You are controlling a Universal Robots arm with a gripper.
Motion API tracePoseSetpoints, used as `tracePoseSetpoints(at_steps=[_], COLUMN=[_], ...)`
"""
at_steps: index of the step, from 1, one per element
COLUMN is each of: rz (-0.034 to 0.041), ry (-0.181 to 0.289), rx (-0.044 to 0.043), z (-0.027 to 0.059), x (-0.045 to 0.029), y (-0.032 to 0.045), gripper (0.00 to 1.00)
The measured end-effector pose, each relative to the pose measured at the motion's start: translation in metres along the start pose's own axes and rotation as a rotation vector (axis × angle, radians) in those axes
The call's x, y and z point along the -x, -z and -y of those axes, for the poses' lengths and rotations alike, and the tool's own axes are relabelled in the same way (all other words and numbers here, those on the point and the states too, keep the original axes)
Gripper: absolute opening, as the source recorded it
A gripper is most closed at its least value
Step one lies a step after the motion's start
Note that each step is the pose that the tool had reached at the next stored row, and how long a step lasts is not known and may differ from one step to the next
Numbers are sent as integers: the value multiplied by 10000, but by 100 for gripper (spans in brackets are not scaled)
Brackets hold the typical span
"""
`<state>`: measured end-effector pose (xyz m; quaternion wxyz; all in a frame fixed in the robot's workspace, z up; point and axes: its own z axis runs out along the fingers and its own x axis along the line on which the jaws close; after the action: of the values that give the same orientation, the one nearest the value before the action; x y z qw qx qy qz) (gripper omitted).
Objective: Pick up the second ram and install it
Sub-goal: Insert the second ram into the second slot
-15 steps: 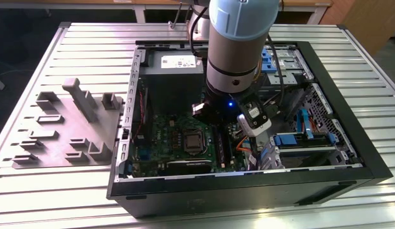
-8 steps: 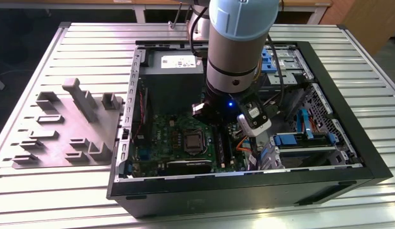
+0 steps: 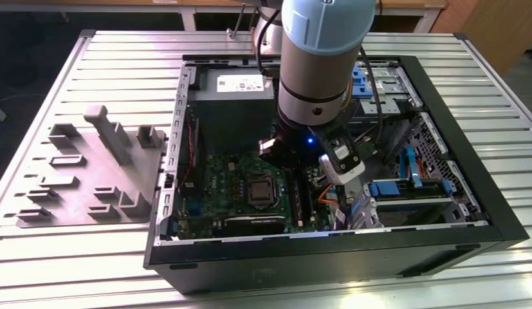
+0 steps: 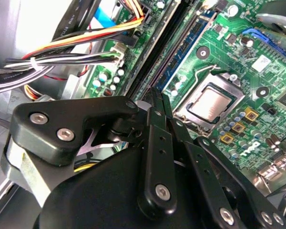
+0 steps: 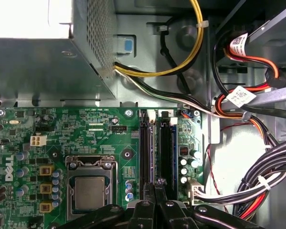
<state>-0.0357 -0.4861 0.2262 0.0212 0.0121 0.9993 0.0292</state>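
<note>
Step judged: seating ram. Gripper (image 4: 158, 95) hung low in case (image 3: 291, 264), jaws drawn together, tips just over slots (image 5: 146, 152). Ram (image 4: 188, 47) stood in slot beside tips. Likely needed: straight, even press along slot, end clips free. Ribbed table (image 3: 119, 51) level. Room tight: cables (image 5: 271, 164) near, CPU socket (image 5: 88, 191) beside.

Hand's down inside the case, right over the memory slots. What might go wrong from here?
1. The hand sits right over the narrow black memory slots; pressing down off-line could strain a slot or the board.
2. The cable bundle lies close beside the slots and might snag the hand.
3. The bare processor is near; a sideways slip could strike it.
</note>
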Motion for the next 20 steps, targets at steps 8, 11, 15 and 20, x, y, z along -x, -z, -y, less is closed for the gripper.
tracePoseSetpoints(at_steps=[8,11,15,20], rz=[4,5,4,6], ry=[-67,-75,-77,-77], rx=[-4,-3,-5,1], z=[1,1,2,2], x=[-1,-1,-2,-2], y=[-18,-26,-33,-46], gripper=[11,11,11,11])
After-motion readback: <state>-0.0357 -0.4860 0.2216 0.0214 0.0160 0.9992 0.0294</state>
